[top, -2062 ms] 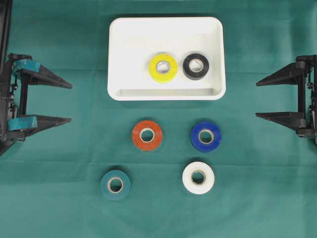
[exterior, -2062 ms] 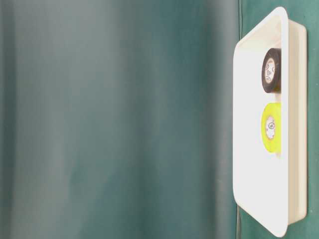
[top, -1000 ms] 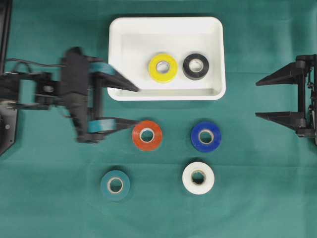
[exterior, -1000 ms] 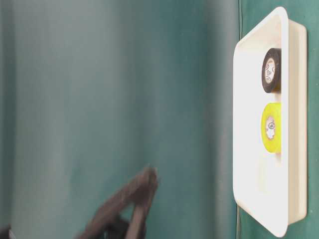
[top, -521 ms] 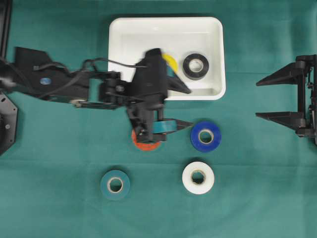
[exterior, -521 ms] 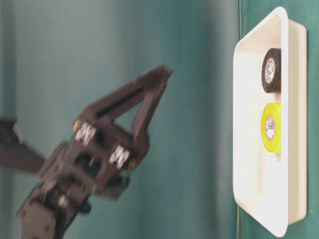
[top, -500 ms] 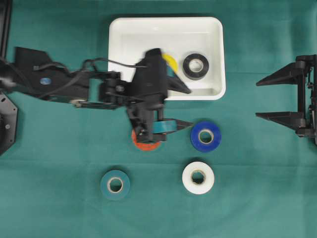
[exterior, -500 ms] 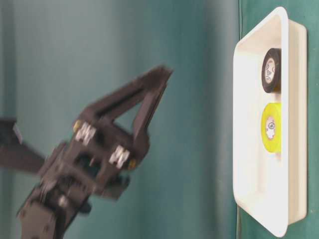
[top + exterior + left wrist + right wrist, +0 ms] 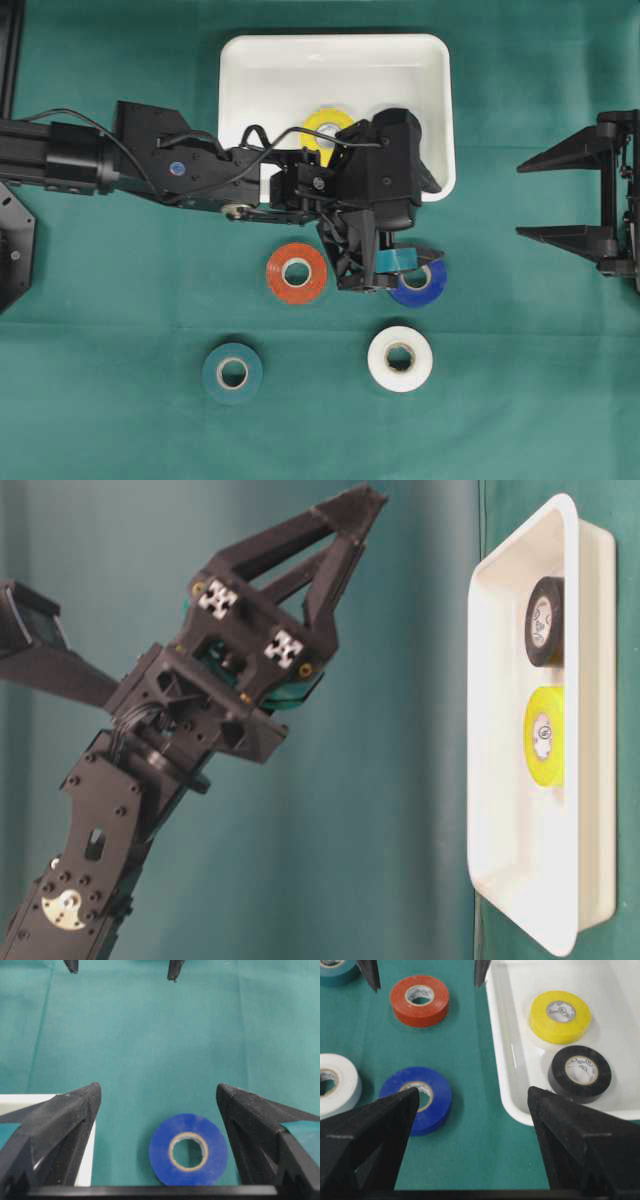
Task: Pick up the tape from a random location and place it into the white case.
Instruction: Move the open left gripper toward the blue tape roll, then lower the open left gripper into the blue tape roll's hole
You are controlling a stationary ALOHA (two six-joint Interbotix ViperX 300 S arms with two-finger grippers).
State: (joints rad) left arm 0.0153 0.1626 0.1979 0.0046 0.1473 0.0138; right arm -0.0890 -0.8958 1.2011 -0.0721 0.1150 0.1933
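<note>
One white case (image 9: 250,60) lies with its long axis across the overhead view, holding two flat rolls, yellow (image 9: 322,122) and black (image 9: 579,1070). The left gripper (image 9: 425,222) hangs wide, empty, over the blue tape (image 9: 188,1149); the right gripper (image 9: 530,197) is wide, empty. Four rolls lie flat on the cloth.

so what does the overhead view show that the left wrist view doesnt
Only the overhead view shows the red tape roll, the teal tape roll, the white tape roll, the yellow tape roll inside the white case, and the parked right gripper, open.

Only the left wrist view shows the whole blue tape roll lying flat on the green cloth between the open left gripper fingers, untouched.

Both show the blue roll, the left gripper, the cloth and part of the white case.
</note>
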